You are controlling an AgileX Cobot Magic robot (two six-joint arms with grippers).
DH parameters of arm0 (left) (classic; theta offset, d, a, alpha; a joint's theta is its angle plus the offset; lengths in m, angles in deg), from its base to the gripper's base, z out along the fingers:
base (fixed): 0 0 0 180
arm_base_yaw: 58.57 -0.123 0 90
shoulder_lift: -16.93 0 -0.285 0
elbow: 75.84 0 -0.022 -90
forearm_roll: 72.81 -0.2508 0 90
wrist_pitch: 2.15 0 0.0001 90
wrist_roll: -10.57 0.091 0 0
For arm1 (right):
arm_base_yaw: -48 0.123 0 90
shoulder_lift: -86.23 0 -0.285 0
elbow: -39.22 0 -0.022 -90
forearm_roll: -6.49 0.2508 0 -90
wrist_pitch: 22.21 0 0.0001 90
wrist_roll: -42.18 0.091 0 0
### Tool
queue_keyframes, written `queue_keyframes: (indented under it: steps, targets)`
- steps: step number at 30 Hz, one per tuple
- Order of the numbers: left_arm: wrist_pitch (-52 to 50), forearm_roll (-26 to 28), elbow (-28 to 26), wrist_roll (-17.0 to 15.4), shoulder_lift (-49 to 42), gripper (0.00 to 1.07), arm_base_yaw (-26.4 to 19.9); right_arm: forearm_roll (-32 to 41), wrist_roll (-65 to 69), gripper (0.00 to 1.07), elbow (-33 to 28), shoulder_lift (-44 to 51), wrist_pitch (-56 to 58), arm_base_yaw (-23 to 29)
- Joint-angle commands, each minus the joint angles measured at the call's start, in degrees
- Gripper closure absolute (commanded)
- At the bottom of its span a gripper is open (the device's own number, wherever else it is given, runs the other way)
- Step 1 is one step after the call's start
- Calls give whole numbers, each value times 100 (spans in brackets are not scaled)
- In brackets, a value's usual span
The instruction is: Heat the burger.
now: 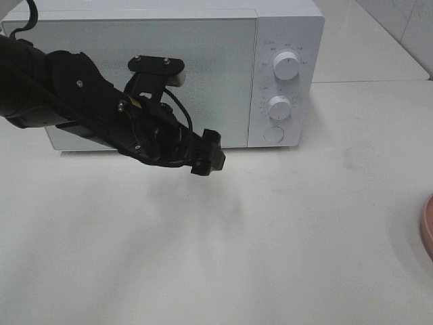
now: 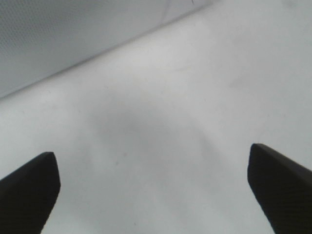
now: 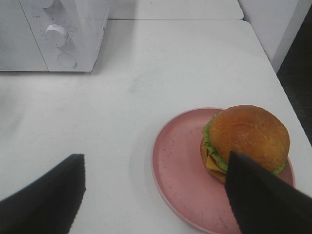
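Black left gripper [image 1: 208,157] low over bare worktop [image 1: 284,244] in front of microwave [image 1: 162,74], jaws spread wide, nothing between them. Microwave door shut, inside hidden, contents cannot tell. Risk: jaws so near the door front could knock or shove the microwave instead of catching the door edge; door must open before anything goes in. Further right, pink plate [image 3: 180,165] near worktop edge, holding burger [image 3: 246,141] set toward one side. Right gripper [image 3: 156,195] above plate, jaws wide apart, empty. Risk: squeezing soft bun could crush or split layers; nudging plate could slide it off the edge.
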Motion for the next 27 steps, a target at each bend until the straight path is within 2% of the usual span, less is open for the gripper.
queue_keyframes:
  steps: [1, 2, 3, 5, 6, 11, 13, 14, 15, 17, 18, 20, 21, 23, 24, 26, 27]
  targets:
    - [934, -378, 29, -6, -92, 8, -17, -23, -17, 32, -17, 178, -92, -46]
    - [934, -378, 29, -6, -92, 8, -17, -23, -17, 32, -17, 178, -92, -46]
    - [1558, -550, 6, -40, -143, 8, -23, -23, -17, 32, -17, 178, -92, -46]
    - [1862, -619, -17, -46, -178, 8, -46, -23, -17, 32, -17, 178, -92, -46]
    - [2326, -647, -40, -46, -252, 8, -115, -23, -17, 32, -17, 178, -92, -46]
    - [3065, -647, -40, -201, -487, 8, -413, -23, -17, 32, -17, 178, -92, -46]
    - [3512, -647, -40, -355, -710, 8, -802, -23, -17, 32, -17, 178, -92, -46]
    - [3512, -647, -40, -355, -710, 8, -802, -23, -17, 32, -17, 178, -92, -46]
    - [3816, -647, -40, -418, -888, 8, -1083, -23, -17, 32, -17, 178, -92, -46]
    - [3988, -647, -40, -430, -980, 8, -1249, -23, -17, 32, -17, 178, -92, -46]
    - [4291, -665, -40, -430, -1157, 8, -1564, -23, -17, 32, -17, 178, -92, -46]
    - [4458, -665, -40, -430, -1249, 8, -1742, -23, -17, 32, -17, 178, -92, -46]
    - [4756, -699, -40, -430, -1432, 8, -2074, -23, -17, 32, -17, 178, -92, -46]
    - [4859, -733, -40, -430, -1518, 8, -2252, -23, -17, 32, -17, 178, -92, -46]
    - [5071, -791, -40, -430, -1707, 8, -2567, -23, -17, 32, -17, 178, -92, -46]
    - [5174, -825, -40, -430, -1805, 8, -2744, -23, -17, 32, -17, 178, -92, -46]
    - [5369, -911, -40, -430, -1965, 8, -3031, -23, -17, 32, -17, 178, -92, -46]
